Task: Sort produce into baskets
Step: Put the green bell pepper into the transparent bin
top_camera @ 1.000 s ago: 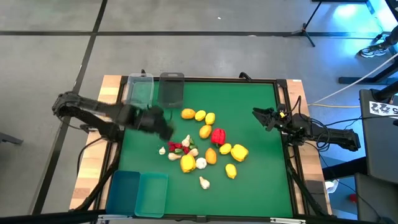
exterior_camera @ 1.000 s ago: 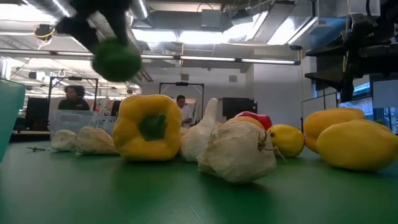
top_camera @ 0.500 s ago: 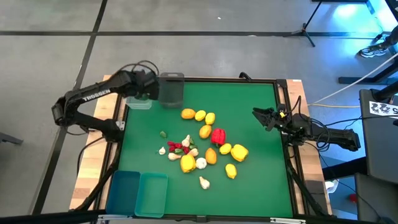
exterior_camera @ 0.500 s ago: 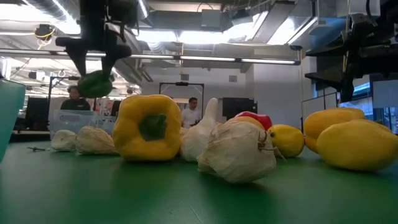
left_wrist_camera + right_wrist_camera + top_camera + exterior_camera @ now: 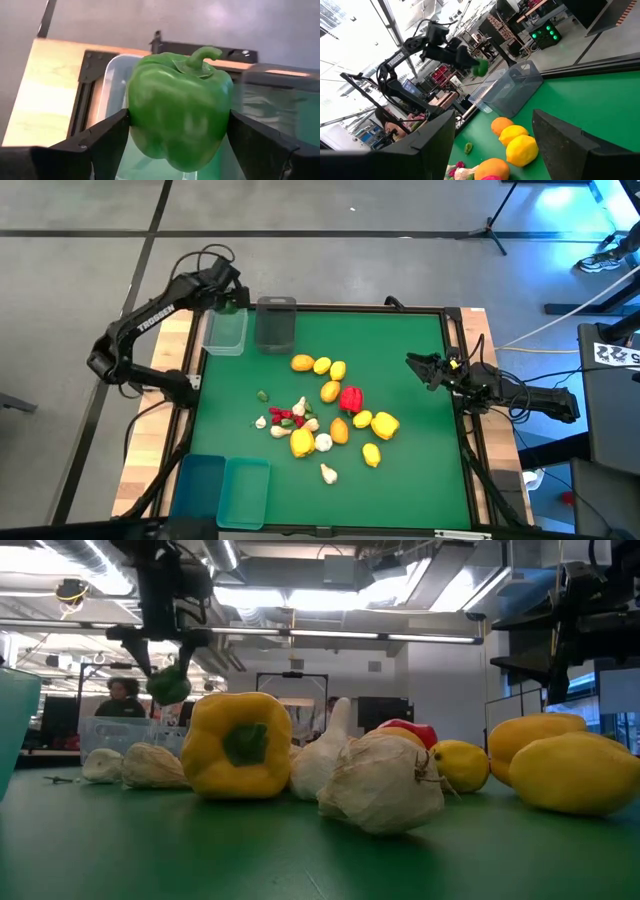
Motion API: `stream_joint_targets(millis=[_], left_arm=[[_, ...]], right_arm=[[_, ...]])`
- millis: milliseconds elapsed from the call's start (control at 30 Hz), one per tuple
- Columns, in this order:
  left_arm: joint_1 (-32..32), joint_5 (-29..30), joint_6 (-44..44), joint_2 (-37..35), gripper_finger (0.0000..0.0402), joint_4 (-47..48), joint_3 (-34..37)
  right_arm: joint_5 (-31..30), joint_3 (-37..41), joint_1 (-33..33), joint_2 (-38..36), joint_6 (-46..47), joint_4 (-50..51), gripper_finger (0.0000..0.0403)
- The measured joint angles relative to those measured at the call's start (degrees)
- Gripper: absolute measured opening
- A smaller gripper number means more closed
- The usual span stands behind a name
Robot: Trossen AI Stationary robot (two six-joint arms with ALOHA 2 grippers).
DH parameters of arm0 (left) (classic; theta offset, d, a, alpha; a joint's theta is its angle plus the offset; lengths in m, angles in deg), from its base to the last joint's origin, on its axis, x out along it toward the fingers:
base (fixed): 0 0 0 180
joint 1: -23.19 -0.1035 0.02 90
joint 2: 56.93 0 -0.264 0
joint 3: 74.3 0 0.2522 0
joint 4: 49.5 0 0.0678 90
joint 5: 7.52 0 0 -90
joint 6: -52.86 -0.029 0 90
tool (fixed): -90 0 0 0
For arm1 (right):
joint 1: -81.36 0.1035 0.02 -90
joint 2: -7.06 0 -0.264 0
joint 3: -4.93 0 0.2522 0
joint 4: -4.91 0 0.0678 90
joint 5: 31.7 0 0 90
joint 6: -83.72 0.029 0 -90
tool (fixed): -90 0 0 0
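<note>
So compared with a second ago, the left arm has swung from over the table's left side up to the far left corner. From above, the left claw (image 5: 229, 300) now sits at the far end of the clear bin (image 5: 226, 332), with a speck of the green bell pepper (image 5: 231, 305) showing between its fingers. A darker grey bin (image 5: 275, 323) stands just beside the clear one, and two translucent teal bins (image 5: 222, 489) lie at the near left corner. The loose pile hasn't budged on the green table (image 5: 410, 420): lemons, oranges, a red pepper (image 5: 350, 398), papery garlic, tiny chilies. The right claw (image 5: 420, 367) waits over the right edge, fingers parted, nothing in them.

Low view: the pepper hung big and blurry a second ago, and now it's smaller and farther back, dangling above the table. Up front sit a blocky, glossy yellow pepper (image 5: 238, 745) and a wrinkly, papery garlic bulb (image 5: 381, 781).

Left wrist view: the two dark fingers are spread wide and clamp the smooth, shiny, lobed pepper by its sides, curled stem on top, with the clear plastic bin right under it.

Right wrist view: the far arm holds the green pepper above the clear bins.
</note>
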Motion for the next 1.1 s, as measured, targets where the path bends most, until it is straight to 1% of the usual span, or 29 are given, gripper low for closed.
stream_joint_targets(millis=[133,400,467,533,667,733,900,1100], left_arm=[[-0.48,0.50,1.06,3.01,0.0315,0.27,-0.01],[-0.63,1.94,8.31,8.34,0.0315,1.74,0.00],[-0.63,2.36,10.91,8.74,0.0315,1.72,-0.02],[-0.63,4.02,13.95,9.30,0.0315,1.64,-0.02],[-0.58,5.54,25.81,9.34,0.0315,1.49,-0.02],[-0.58,5.56,29.59,9.36,0.0315,1.34,-0.01],[-0.58,5.60,34.93,9.34,0.0315,1.79,-0.01],[-0.58,4.82,37.41,9.34,0.0315,3.96,0.00]], right_arm=[[0.00,0.00,-0.01,-0.02,-0.02,0.00,0.0261],[-0.02,0.00,-0.01,-0.01,-0.07,-0.02,0.0261],[-0.02,0.00,0.00,0.00,-0.07,-0.02,0.0261],[-0.02,0.00,0.00,-0.01,-0.07,-0.02,0.0261],[-0.02,0.00,0.00,-0.02,-0.04,-0.04,0.0261],[-0.03,0.00,0.00,0.00,-0.04,-0.04,0.0261],[-0.02,0.00,0.00,-0.02,-0.04,-0.04,0.0261],[-0.02,0.00,-0.02,-0.02,-0.03,-0.07,0.0261]])
